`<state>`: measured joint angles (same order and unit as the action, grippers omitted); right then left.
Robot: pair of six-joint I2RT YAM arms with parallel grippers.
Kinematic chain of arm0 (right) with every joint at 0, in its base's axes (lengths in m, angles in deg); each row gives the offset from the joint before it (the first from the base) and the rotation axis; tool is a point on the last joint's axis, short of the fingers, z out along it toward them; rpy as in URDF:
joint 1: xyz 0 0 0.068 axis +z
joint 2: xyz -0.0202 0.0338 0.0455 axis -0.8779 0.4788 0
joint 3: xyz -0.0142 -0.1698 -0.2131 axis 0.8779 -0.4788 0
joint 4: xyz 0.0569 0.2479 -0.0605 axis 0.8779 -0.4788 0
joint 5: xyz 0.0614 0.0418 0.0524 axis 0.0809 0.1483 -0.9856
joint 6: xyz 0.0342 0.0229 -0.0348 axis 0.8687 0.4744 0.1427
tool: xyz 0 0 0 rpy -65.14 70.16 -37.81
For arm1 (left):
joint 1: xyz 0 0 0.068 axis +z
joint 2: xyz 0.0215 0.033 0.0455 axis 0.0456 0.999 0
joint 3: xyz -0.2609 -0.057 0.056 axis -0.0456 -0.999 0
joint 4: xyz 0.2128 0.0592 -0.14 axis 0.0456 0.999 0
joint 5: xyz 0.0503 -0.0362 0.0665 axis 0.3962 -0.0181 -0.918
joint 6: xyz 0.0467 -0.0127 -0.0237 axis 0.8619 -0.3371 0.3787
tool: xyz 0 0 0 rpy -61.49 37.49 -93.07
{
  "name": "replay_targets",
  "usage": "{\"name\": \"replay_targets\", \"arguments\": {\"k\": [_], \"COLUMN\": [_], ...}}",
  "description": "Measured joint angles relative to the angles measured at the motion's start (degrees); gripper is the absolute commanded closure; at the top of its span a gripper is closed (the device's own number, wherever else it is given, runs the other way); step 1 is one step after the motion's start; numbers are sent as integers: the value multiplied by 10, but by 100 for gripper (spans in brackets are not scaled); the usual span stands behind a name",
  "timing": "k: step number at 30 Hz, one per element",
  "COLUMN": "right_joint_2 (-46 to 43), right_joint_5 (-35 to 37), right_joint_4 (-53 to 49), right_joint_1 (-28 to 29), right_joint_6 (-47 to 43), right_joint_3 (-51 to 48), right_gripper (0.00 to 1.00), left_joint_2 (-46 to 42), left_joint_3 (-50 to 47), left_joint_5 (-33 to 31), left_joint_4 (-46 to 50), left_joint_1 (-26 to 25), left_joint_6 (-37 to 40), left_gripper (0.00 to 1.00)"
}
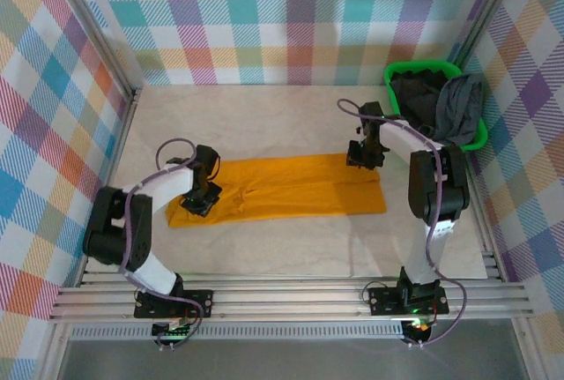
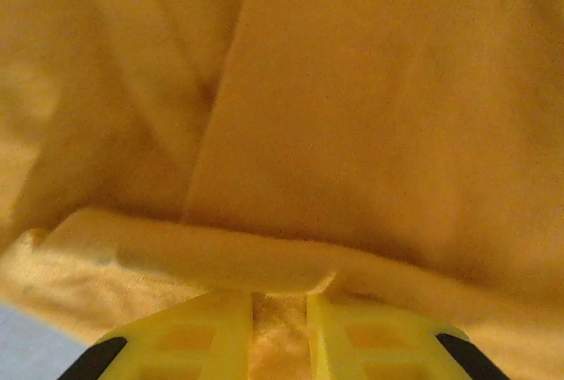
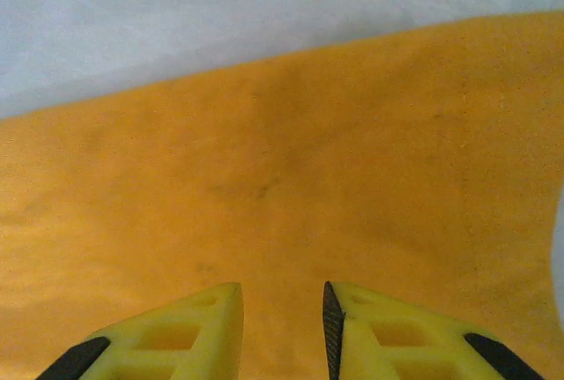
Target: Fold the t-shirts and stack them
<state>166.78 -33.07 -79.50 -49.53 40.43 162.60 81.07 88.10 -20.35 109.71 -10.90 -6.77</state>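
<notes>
Orange t-shirt (image 1: pixel 291 188) lies flat; right claw (image 3: pixel 282 286) gapes above.

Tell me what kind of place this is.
Probably a robot test cell staged for laundry folding: plaid panels wall in a pale table, a left arm and right arm are bolted to an aluminium rail, an orange t-shirt lies flat, and a green basket holds dark clothes.

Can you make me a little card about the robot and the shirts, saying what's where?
orange shirt: folded into a long strip, flat on the table
left gripper: at the strip's left end, with a cloth fold at its tips; grip unclear
right gripper: over the strip's far right edge, jaws apart
basket: green, in the far right corner
in basket: grey shirt and black shirt, crumpled
</notes>
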Motion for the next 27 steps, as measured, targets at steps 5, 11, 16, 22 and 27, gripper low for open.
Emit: {"name": "replay_targets", "arguments": {"k": [5, 11, 16, 22, 27], "right_joint_2": [15, -49, -121, -140, -117], "right_joint_5": [21, 6, -41, -96, -160], "right_joint_4": [-38, -53, -63, -49, -11], "right_joint_1": [14, 85, 150, 249, 318], "right_joint_6": [0, 42, 109, 188, 249], "right_joint_3": [-14, -107, -209, -243, -223], "right_gripper": [68, 66, 65, 63, 62], "left_joint_2": [90, 248, 404, 540, 612], "left_joint_3": [104, 331, 588, 807, 907], "left_joint_5": [-2, -7, 10, 63, 125], "left_joint_4": [27, 70, 104, 72, 4], "left_joint_1": [25, 45, 37, -3, -39], "left_joint_6": [44, 91, 113, 125, 124], "left_gripper": [77, 76, 75, 73, 69]}}
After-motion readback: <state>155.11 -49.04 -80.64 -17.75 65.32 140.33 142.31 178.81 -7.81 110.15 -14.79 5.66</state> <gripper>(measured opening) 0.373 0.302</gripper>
